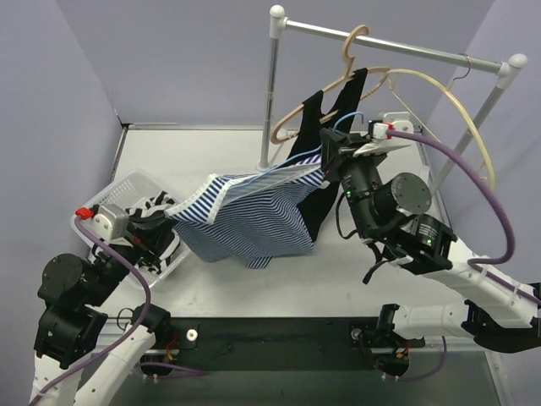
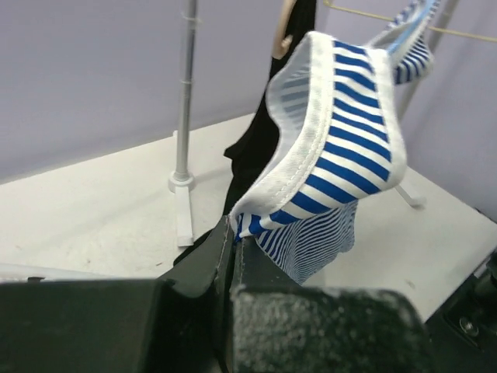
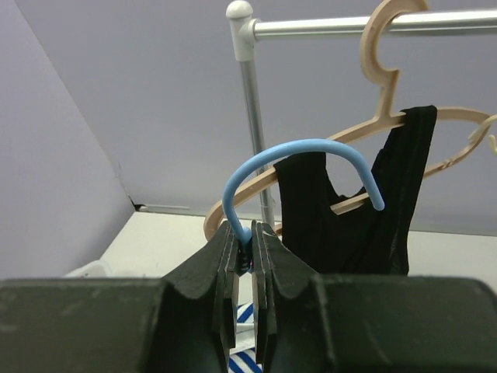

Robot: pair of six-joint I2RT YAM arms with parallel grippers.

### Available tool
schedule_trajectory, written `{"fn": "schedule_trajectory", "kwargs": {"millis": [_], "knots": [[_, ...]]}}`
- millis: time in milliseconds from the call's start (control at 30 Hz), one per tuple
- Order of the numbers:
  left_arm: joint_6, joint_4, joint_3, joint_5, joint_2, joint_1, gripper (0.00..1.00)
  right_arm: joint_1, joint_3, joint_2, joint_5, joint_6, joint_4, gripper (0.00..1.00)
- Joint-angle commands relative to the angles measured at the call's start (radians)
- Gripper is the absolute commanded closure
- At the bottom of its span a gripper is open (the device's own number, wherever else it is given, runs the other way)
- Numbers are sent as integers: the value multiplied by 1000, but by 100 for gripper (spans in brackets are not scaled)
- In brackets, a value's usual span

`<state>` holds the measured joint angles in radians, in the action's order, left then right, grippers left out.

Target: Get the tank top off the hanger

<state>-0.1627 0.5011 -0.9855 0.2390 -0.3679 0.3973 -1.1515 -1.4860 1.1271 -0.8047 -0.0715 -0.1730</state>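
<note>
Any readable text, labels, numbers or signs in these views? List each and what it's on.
None: no readable text in any view.
The striped tank top, blue hanger, black top and rack carry no print, and nothing is legible elsewhere.

The striped tank top [image 2: 349, 140] was soft, matt cloth; the blue hanger [image 3: 303, 145] looked smooth, glossy plastic; the rail [image 1: 389, 43], polished metal.
</note>
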Motion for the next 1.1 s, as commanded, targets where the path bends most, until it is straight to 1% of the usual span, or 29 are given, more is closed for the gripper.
{"fn": "schedule_trajectory", "kwargs": {"millis": [0, 67, 100, 167, 267, 400, 500, 533, 633, 667, 767, 867, 967, 1000, 1067], "knots": [[-63, 7, -64, -181, -42, -5, 100, 13, -42, -72, 10, 21, -39, 100], [-72, -12, -41, -161, -40, -5, 100, 13, -59, -75, 54, 53, -34, 100], [-81, -18, -30, -153, -37, -5, 100, 13, -68, -75, 94, 103, -26, 100], [-92, -16, -7, -155, -34, -5, 100, 9, -98, -69, 124, 140, -25, 100], [-93, 10, -5, -176, -49, -5, 100, 7, -118, -70, 145, 205, -6, 100], [-86, 76, -39, -190, -94, -5, 100, 7, -94, -90, 182, 255, -45, 100], [-96, 44, -21, -165, -89, -5, 100, 7, -92, -89, 257, 331, -77, 100], [-101, 34, -13, -159, -86, -5, 100, 7, -92, -86, 304, 358, -86, 100], [-116, 13, 11, -139, -85, -5, 100, 7, -80, -82, 376, 478, -123, 100], [-126, 7, 27, -138, -85, -5, 100, 6, -80, -82, 393, 530, -126, 100], [-141, -19, 47, -122, -82, -5, 100, 6, -62, -90, 441, 599, -143, 100], [-143, -32, 51, -109, -91, -5, 100, 7, -63, -99, 482, 625, -151, 100], [-115, -33, 15, -132, -104, -5, 100, 7, -107, -95, 541, 578, -114, 100], [-104, -35, -4, -139, -114, -5, 100, 6, -128, -90, 586, 543, -62, 100], [-74, -12, -77, -179, -155, -5, 100, 7, -154, -82, 620, 483, 18, 100]]}}
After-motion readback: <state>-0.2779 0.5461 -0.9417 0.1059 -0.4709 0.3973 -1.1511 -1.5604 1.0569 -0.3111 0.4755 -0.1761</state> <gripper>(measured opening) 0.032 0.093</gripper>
